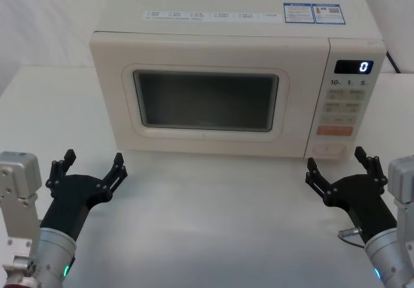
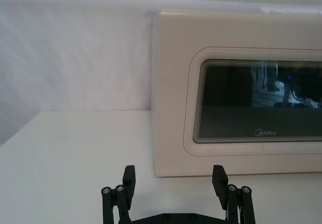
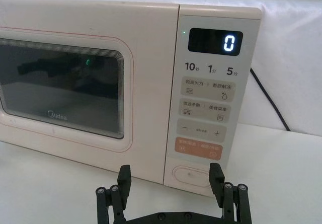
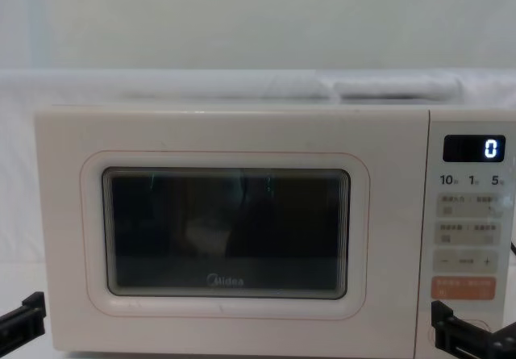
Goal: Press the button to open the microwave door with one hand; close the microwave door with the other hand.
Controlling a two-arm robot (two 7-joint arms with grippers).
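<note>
Cream microwave (image 1: 213, 87) sitting square on a white table (image 1: 213, 236), door (image 1: 200, 97) shut flush. Grey "Midea" logo (image 4: 225, 279) readable low on the dark window, thin pink line running round the glass. Control panel on the right side: black display (image 3: 215, 42) glowing "0", tiny green dot lit beside it. Below that "10", "1", "5" with small characters too fine to read, then 2 rows of pale keys with Chinese labels, a "−" and "+" row, an orange key (image 3: 198, 148), and at the very bottom the wide pill-shaped button (image 3: 192, 175). Stickers on the top of the box, one blue-bordered, text too small to make out. Black cord (image 3: 269, 100) trailing off behind the right side.

Left gripper (image 1: 90, 168) low over the table in front of the door's left corner, fingers spread wide, nothing between them, not touching anything. Right gripper (image 1: 337, 166) same deal on the other side: spread apart, empty, hovering just in front of the button and a bit below it, short of contact.
</note>
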